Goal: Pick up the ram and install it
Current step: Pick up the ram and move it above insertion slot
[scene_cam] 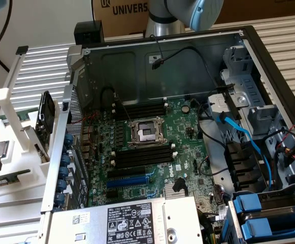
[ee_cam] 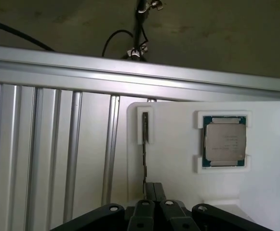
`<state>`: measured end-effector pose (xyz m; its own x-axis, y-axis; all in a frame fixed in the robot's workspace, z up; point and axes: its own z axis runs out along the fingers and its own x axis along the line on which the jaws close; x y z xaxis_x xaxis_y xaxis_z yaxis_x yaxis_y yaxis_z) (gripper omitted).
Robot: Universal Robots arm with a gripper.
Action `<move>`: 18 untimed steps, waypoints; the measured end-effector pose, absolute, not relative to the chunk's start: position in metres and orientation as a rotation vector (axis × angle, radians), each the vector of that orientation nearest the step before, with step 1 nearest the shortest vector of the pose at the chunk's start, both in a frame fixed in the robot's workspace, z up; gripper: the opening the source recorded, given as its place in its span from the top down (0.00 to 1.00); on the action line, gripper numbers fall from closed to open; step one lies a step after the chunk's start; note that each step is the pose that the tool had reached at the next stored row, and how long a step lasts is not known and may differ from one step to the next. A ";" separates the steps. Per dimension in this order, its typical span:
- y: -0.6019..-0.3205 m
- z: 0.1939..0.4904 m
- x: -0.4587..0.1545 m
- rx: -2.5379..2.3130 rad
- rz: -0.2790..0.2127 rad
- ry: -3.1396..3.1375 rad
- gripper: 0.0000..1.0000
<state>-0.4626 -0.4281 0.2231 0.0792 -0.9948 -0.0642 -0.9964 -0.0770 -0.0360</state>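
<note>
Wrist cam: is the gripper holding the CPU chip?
No. The silver processor chip sits in its white holder, clearly apart from the gripper.

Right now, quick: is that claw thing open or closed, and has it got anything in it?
The gripper: closed, right by the ram standing on edge in the white holder; whether it pinches the ram cannot be told.

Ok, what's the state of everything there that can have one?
ram: standing on edge in the white holder, not installed.
gripper: shut, at the ram's end; grip unclear.
processor chip: seated in a holder pocket, face showing.
memory slots: empty.
computer case: side open.
</note>
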 end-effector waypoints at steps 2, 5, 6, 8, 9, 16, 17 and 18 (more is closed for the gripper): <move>-0.428 0.223 -0.463 -2.255 0.035 2.085 0.89; -0.428 0.223 -0.463 -2.255 0.035 2.085 0.89; -0.428 0.223 -0.463 -2.255 0.035 2.085 0.89; -0.428 0.223 -0.463 -2.255 0.035 2.085 0.89; -0.428 0.223 -0.463 -2.255 0.035 2.085 0.89; -0.428 0.223 -0.463 -2.255 0.035 2.085 0.82; -0.428 0.223 -0.463 -2.255 0.035 2.085 0.82; -0.428 0.223 -0.463 -2.255 0.035 2.085 0.82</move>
<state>-0.4625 -0.4282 0.2231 0.0793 -0.9948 -0.0642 -0.9964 -0.0771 -0.0360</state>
